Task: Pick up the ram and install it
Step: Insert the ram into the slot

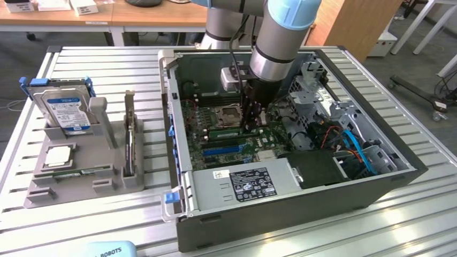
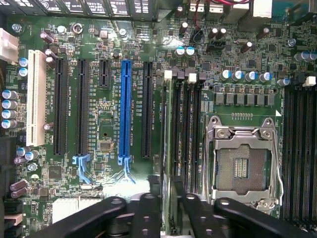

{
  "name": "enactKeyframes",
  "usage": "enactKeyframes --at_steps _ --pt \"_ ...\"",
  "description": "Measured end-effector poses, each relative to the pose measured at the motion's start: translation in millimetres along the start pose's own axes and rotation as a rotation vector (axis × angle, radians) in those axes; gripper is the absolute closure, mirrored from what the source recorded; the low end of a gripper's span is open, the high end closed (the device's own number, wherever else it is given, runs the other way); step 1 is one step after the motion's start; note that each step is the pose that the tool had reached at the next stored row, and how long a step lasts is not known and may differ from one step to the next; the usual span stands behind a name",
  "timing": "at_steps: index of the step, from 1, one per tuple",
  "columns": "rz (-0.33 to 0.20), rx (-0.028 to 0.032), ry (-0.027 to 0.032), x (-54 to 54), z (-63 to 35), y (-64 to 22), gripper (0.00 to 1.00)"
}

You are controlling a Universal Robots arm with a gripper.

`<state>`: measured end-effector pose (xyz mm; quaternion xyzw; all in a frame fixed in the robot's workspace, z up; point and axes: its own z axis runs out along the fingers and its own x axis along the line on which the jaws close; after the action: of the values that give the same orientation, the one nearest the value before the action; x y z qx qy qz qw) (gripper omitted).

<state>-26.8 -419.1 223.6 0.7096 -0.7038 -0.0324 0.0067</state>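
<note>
In the exterior view's centre the gripper reaches into the computer case over the ram, which stands beside the socket; in the wrist view narrowly parted jaws straddle that light, brittle stick, probably best pinched by its edges.

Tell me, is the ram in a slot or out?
In a slot: the ram stands on edge in the memory slot beside the empty processor socket. Whether it is fully seated, I cannot tell.
</note>
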Motion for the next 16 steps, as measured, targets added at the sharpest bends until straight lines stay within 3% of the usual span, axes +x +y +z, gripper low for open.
enactKeyframes --at_steps 1,5,16 --pt "0.0 0.0 0.0 0.0 0.0 0.0 0.75" --pt "0.0 0.0 0.0001 -0.1 -2.4 0.1 0.75" --pt "0.0 0.0 0.0001 -1.2 -33.0 1.8 0.75"
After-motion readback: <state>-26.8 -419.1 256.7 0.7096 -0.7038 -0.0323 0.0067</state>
